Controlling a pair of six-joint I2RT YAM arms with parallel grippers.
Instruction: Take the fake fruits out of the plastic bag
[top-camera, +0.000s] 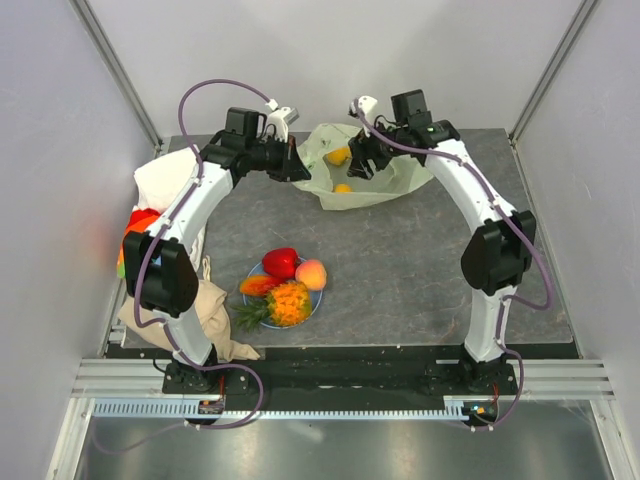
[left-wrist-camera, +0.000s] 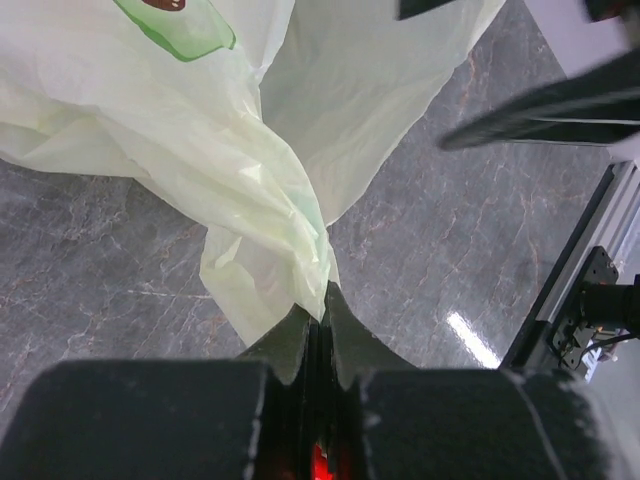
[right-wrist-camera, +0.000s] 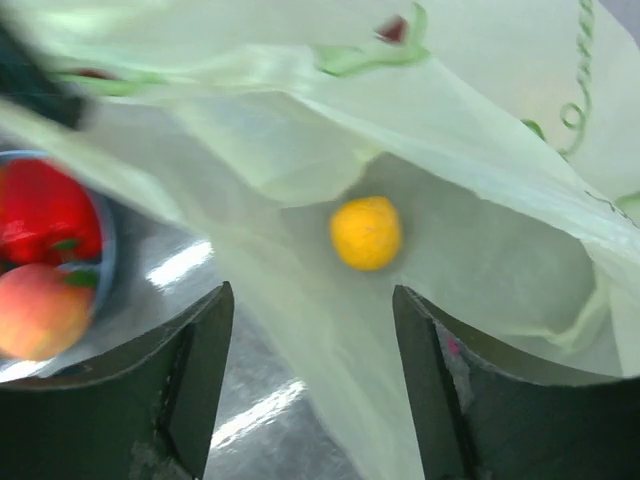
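The pale yellow-green plastic bag (top-camera: 375, 170) lies at the back middle of the table. Two yellow-orange round fruits show in it: one (top-camera: 338, 156) near its mouth, one (top-camera: 343, 188) lower. My left gripper (top-camera: 298, 165) is shut on the bag's left edge (left-wrist-camera: 290, 250) and holds it up. My right gripper (top-camera: 362, 160) is open over the bag's mouth, with a yellow fruit (right-wrist-camera: 366, 232) ahead between the fingers and nothing held. On the light-blue plate (top-camera: 252, 275) lie the red pepper-like piece (top-camera: 281, 262), the peach (top-camera: 311, 273) and the orange pineapple (top-camera: 288, 302).
A white cloth (top-camera: 165, 185) and a beige cloth (top-camera: 205, 315) lie along the left edge under my left arm, with a red-orange item (top-camera: 140, 222) beside them. The plate sits at the front middle. Grey walls enclose the table.
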